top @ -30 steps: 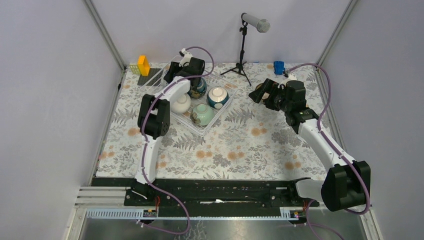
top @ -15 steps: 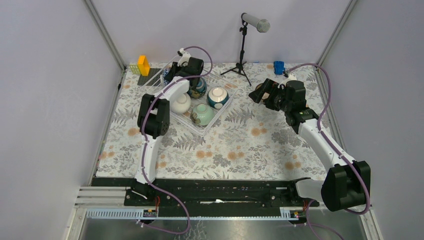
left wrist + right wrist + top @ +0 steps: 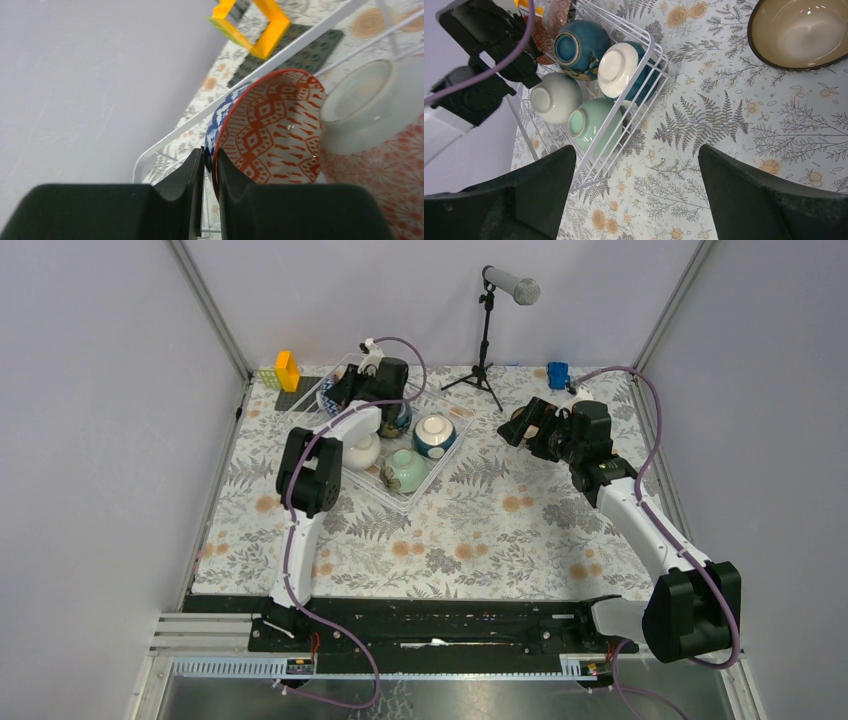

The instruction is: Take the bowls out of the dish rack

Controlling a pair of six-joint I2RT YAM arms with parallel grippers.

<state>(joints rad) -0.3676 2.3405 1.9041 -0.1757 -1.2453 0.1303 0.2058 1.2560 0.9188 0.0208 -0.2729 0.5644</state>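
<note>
The dish rack [image 3: 452, 445] is a white wire rack at the back left; it also shows in the right wrist view [image 3: 651, 47]. My left gripper [image 3: 207, 155] is shut on the rim of a bowl [image 3: 272, 130] that is red patterned inside and blue-white outside. It holds the bowl on edge at the rack's far left end [image 3: 328, 395]. A pink floral bowl [image 3: 380, 135] lies against it. The rack also holds a dark teal bowl [image 3: 576, 47], a teal and white one [image 3: 624, 67], a white one [image 3: 555, 96] and a pale green one [image 3: 591, 125]. My right gripper [image 3: 636, 150] is open and empty above the table, right of the rack.
A brown bowl [image 3: 806, 32] stands upright on the floral cloth, right of the rack. An orange block [image 3: 287, 370] and a yellow-green block sit by a black gridded mat [image 3: 290, 50] at the back left. A microphone stand [image 3: 485, 350] and a blue object [image 3: 557, 373] are at the back.
My left gripper has shifted slightly toward the back left, and the blue-white bowl now shows at its tip. The right arm has not moved.
</note>
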